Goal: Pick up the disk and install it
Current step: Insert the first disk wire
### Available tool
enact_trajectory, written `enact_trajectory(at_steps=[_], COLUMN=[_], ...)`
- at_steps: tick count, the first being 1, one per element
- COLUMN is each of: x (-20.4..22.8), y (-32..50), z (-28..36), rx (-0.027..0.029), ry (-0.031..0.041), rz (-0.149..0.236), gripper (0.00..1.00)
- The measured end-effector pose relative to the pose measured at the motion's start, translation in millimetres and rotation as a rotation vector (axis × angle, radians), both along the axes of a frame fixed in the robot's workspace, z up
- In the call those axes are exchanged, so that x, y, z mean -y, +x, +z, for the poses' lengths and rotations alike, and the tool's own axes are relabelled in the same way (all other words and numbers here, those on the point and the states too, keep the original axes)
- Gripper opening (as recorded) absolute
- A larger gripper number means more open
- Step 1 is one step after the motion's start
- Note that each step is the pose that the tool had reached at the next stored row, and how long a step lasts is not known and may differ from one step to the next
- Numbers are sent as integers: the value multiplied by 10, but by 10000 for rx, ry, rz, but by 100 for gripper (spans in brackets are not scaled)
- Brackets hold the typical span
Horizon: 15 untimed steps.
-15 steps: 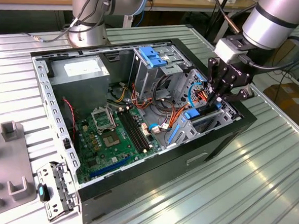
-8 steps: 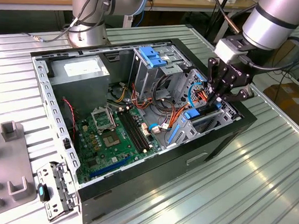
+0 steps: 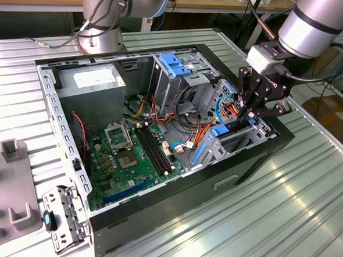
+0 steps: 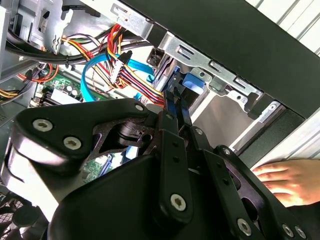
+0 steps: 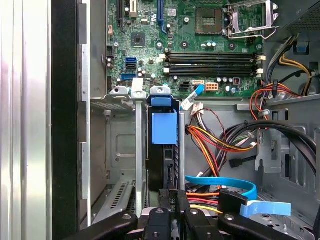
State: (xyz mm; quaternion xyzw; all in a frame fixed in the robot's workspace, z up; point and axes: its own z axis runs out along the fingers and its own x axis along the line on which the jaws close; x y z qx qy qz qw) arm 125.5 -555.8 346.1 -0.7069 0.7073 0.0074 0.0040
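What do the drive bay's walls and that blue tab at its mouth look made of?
The grey drive bay walls look like bare sheet metal: dull silvery, thin, folded, punched with slots. The blue tab looks like moulded plastic: even matte colour, soft edges. The gripper sits at that bay.

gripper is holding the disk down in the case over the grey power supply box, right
No. The gripper holds the disk at the drive bay, not over the power supply box, as the exterior view shows.

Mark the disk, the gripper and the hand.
disk [image 5: 164,131], first wrist view, its blue rail tab in the bay.
gripper [image 3: 255,112], exterior view, between the fingertips at the bay.
hand [image 4: 287,181], second wrist view, its back, beside the case.
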Motion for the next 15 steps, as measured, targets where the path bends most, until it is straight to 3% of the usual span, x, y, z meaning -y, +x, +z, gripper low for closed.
enact_trajectory(at_steps=[15], x=[23], y=[0], z=[-52], rx=[0], ry=[20], rz=[0], gripper=[17])
